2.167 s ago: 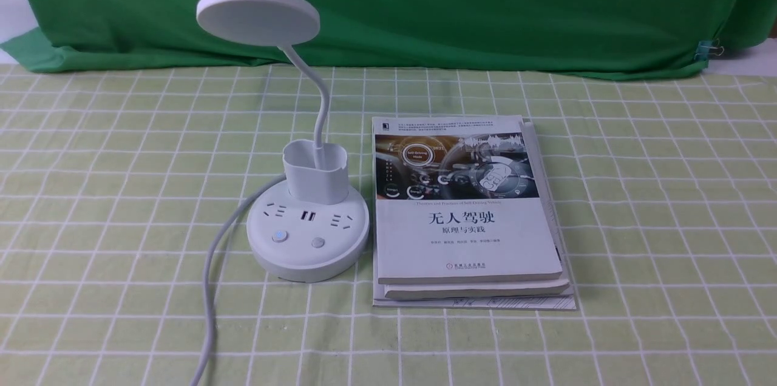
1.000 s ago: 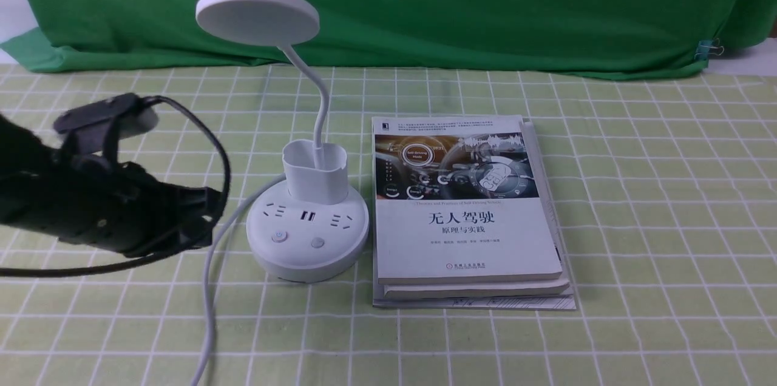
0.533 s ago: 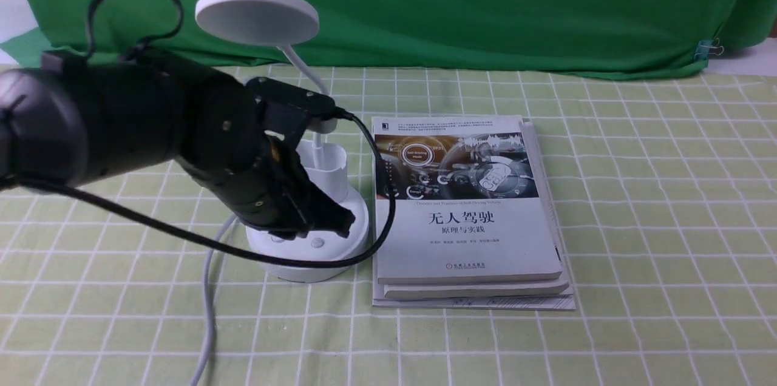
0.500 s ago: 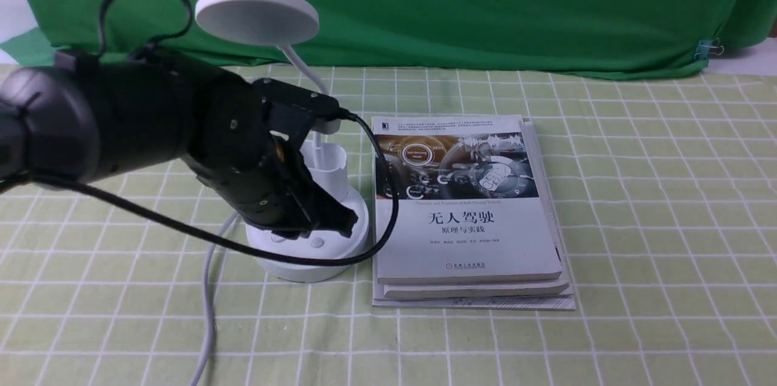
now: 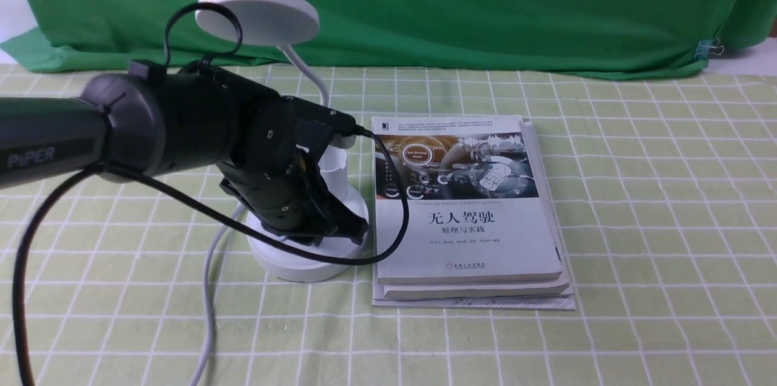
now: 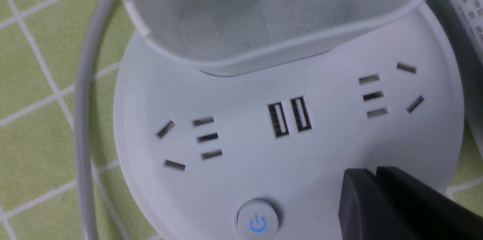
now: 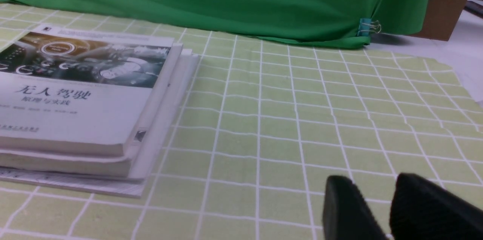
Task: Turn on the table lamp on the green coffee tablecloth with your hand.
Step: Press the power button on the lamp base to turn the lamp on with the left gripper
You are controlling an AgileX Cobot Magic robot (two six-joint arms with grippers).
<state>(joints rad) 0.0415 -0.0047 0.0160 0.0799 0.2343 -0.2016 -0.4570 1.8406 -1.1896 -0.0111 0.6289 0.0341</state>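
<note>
The white table lamp (image 5: pixel 258 14) stands on the green coffee tablecloth (image 5: pixel 637 222), its disc head showing no glow. My left gripper (image 5: pixel 358 231), the hand, hangs low over the lamp's round base (image 5: pixel 303 266) and hides the base's top in the front view. In the left wrist view the left gripper (image 6: pixel 374 174) is shut, its tips close over the base (image 6: pixel 245 157) to one side of a round button with a blue power sign (image 6: pixel 257 222). The sockets and the cup holder (image 6: pixel 264 13) show there. My right gripper (image 7: pixel 373 185) is slightly open above bare cloth.
A stack of books (image 5: pixel 467 210) lies right beside the lamp base. The lamp's white cord (image 5: pixel 209 289) runs toward the front edge. A dark green backdrop cloth (image 5: pixel 485 3) hangs at the back, with a clip (image 5: pixel 707 49) at its right end.
My left arm came in from the left and reached over the lamp base. In the last half second it shifted a little further right and lower.
</note>
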